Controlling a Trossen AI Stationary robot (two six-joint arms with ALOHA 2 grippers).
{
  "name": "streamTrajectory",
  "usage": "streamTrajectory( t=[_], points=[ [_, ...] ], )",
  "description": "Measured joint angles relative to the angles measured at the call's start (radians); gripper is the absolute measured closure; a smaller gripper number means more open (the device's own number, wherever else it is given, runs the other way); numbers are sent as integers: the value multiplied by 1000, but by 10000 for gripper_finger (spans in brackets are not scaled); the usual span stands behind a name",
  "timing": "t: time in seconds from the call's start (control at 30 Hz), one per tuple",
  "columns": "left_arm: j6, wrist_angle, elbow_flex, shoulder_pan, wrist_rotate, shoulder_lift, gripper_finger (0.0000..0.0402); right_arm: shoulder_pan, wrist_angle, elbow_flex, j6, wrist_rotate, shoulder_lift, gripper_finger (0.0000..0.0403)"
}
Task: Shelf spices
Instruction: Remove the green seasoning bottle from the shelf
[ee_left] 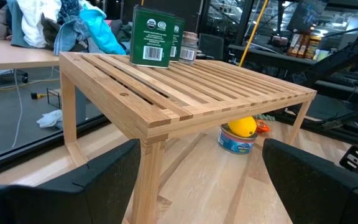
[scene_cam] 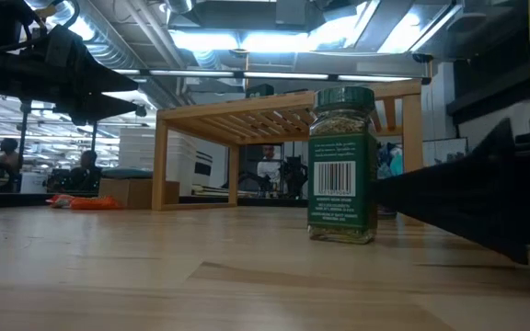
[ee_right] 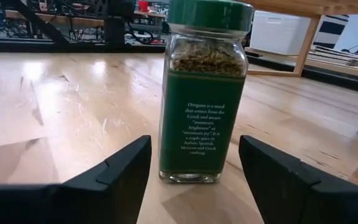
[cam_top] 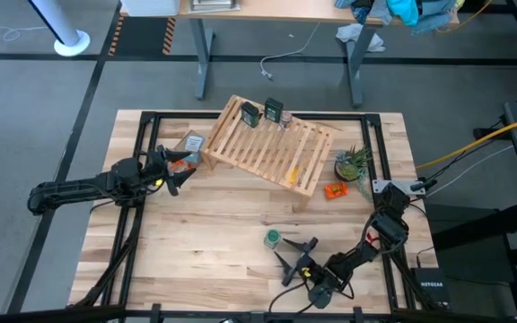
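Oregano in a green-lidded, green-labelled glass jar (cam_top: 273, 238) stands upright on the bare wooden tabletop (cam_top: 214, 233), well apart from the large light-wood slatted shelf (cam_top: 272, 144) in the high view. On that shelf's far edge two dark squarish jars (cam_top: 250, 114) and a tiny clear glass jar (cam_top: 286, 117) already stand. The right gripper (cam_top: 296, 254) lies just beside the green jar with its fingers spread in a V towards it. The left gripper (cam_top: 174, 170) waits at the shelf's left end, near a tan cardboard box (cam_top: 191, 144).

From table height, the green jar (scene_cam: 342, 165) stands in front of the shelf (scene_cam: 283, 138), resting flat on its base.

Past the left wrist, the left gripper's (ee_left: 197, 180) jaws are wide and hold nothing; the shelf corner (ee_left: 154, 118) is close ahead.

Past the right wrist, the right gripper's (ee_right: 194, 165) jaws are open, one finger on either side of the jar (ee_right: 202, 93), not yet touching it. The jar looks rigid, light and top-narrow; glass is smooth and breakable, so a slipping or tipping grip is the risk. The labelled flat sides at mid-height seem the best hold, below the lid.
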Motion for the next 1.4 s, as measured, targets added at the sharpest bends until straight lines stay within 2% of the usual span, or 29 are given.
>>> streamTrajectory(
  t=[0.23,0.37,0.67,0.73,0.97,1.17,1.4],
  points=[
    [0,0,0,0,0,0,71,-47,6,0,9,-102,0,155],
    [0,0,0,0,0,0,71,-60,16,0,71,-150,-2,155],
    [0,0,0,0,0,0,71,-64,43,0,80,-174,-2,155],
    [0,0,0,0,0,0,71,-63,42,0,60,-145,-2,155],
    [0,0,0,0,0,0,71,-19,41,0,-111,67,-5,155],
    [0,0,0,0,0,0,71,26,38,0,-197,71,-67,155],
    [0,0,0,0,0,0,71,28,36,0,-292,86,-154,155]
  ],
)
